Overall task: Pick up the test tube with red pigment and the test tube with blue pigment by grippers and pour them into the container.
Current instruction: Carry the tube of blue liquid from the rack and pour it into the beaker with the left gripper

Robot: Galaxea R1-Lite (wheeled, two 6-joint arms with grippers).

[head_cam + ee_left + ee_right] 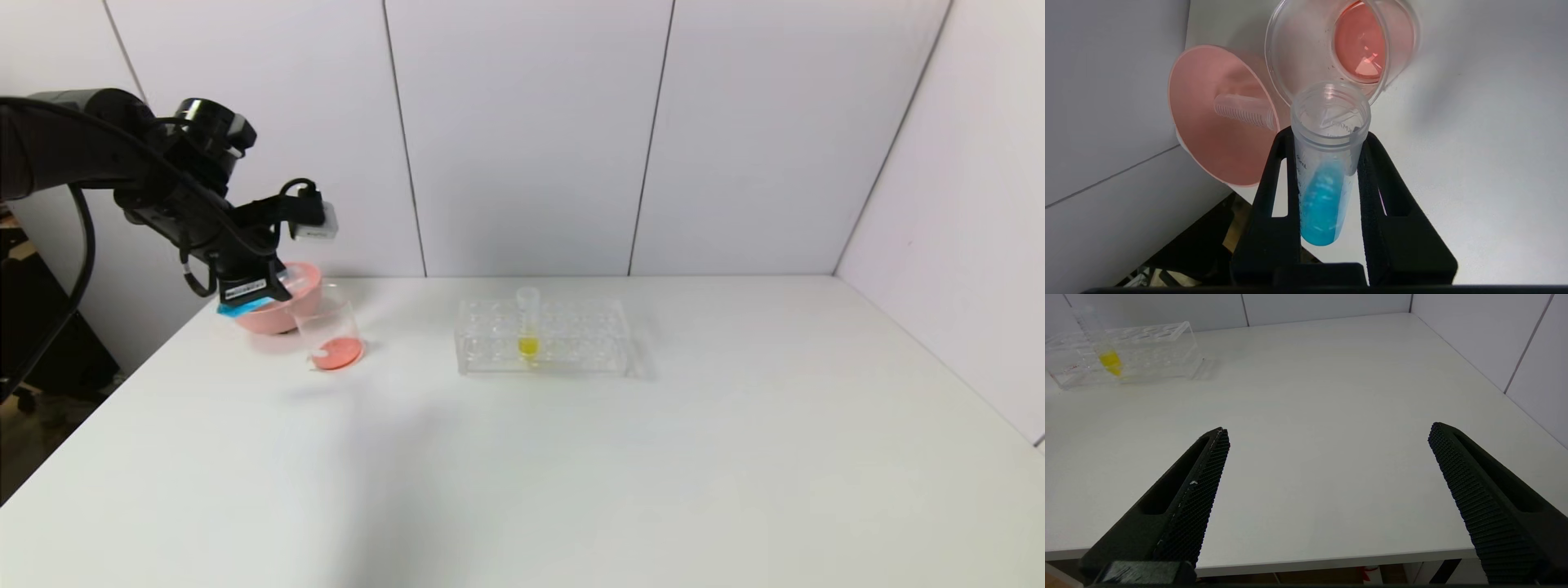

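Note:
My left gripper (260,296) is shut on the test tube with blue pigment (1323,196), also seen in the head view (245,309). The tube is tilted, its open mouth next to the rim of the container (1298,53). The blue liquid sits in the tube's closed end. The container, a clear beaker (331,327), stands at the table's far left with orange-red liquid in its bottom. No tube with red liquid shows. My right gripper (1329,430) is open and empty over the table's front edge, out of the head view.
A pink bowl (269,320) stands just behind the beaker and holds an empty clear tube (1245,111). A clear tube rack (571,343) with a yellow-liquid tube (528,327) stands mid-table, also in the right wrist view (1155,351). White walls close the back and right.

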